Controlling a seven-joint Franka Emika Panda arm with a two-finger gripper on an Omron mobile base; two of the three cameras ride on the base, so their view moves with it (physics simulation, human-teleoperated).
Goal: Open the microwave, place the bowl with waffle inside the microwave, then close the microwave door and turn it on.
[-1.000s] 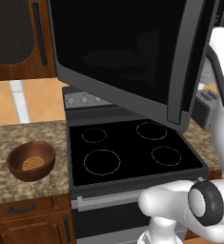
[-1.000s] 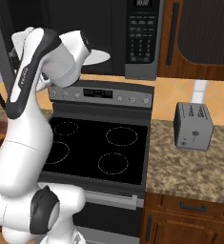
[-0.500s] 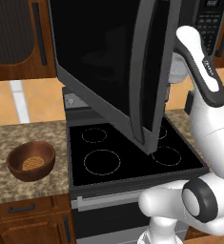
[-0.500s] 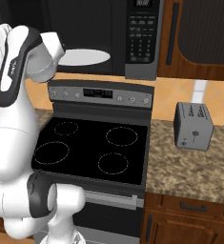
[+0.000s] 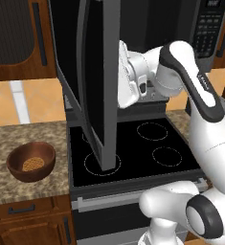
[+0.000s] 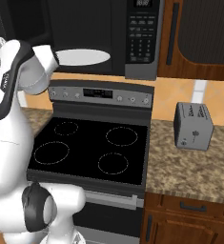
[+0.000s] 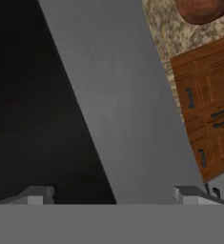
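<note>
The microwave [image 6: 104,33] hangs above the stove, its black inside showing a white turntable plate [image 6: 80,57] and its keypad [image 6: 142,35] on the right. The microwave door [image 5: 102,81] stands swung wide open, edge-on in the left base view. My gripper [image 7: 113,197] is open, pressed close to the door's grey steel frame [image 7: 123,105], with dark glass [image 7: 32,109] to the left. The hand [image 5: 129,72] sits just right of the door's edge, fingers hidden behind it. The bowl with waffle [image 5: 31,161] rests on the granite counter left of the stove; its rim [image 7: 204,9] shows in the hand view.
The black-topped stove [image 5: 133,148] lies under the open door. A small grey toaster [image 6: 193,126] stands on the right counter. Wooden cabinet drawers [image 7: 208,124] sit below the bowl's counter [image 5: 18,143]. A dark upper cabinet [image 5: 16,33] is left of the door.
The door has swung further open toward the left and now stands edge-on. My arm has followed it leftward, the hand staying against the door. The bowl has not moved.
</note>
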